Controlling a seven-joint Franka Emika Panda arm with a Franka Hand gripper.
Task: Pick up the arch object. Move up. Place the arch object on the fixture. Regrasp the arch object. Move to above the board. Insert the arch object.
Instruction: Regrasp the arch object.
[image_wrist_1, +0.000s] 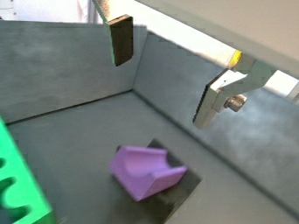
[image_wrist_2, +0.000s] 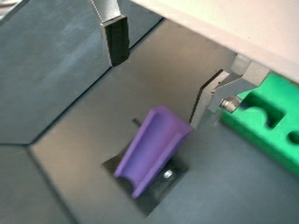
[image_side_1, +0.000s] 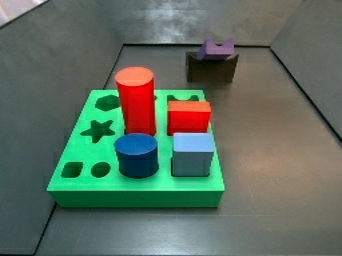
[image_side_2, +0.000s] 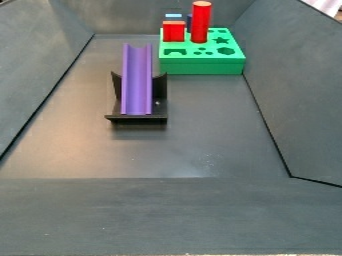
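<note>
- Grey walls rise around a dark floor, and everything sits inside this bin-like enclosure.
- Hand (image_wrist_2: 158, 74): spread wide and holding nothing; in both wrist views its fingers (image_wrist_1: 121, 41) hang well above the arch, with clear air between the pads. Neither side view shows the hand.
- Arch (image_wrist_2: 152, 150): a long purple prism lying on the fixture (image_side_2: 136, 112), groove up; the groove shows as a notch at its end in a wrist view (image_wrist_1: 147, 169). In a side view it runs lengthwise along the bracket (image_side_2: 136, 78).
- Board (image_side_1: 134, 165): green, well apart from the fixture, carrying a red cylinder (image_side_1: 135, 98), red cube (image_side_1: 189, 116), light blue cube (image_side_1: 194, 154) and dark blue cylinder (image_side_1: 135, 155).
- Step in hand, as I judge it: the regrasp, since the arch is already placed.
- To do it well: centre the hand over the prism, turn the pads to face its long flat sides, descend straight, and close only once both pads clear the fixture's wall.
- Risk: an off-centre pinch could tilt the arch and spoil insertion.
</note>
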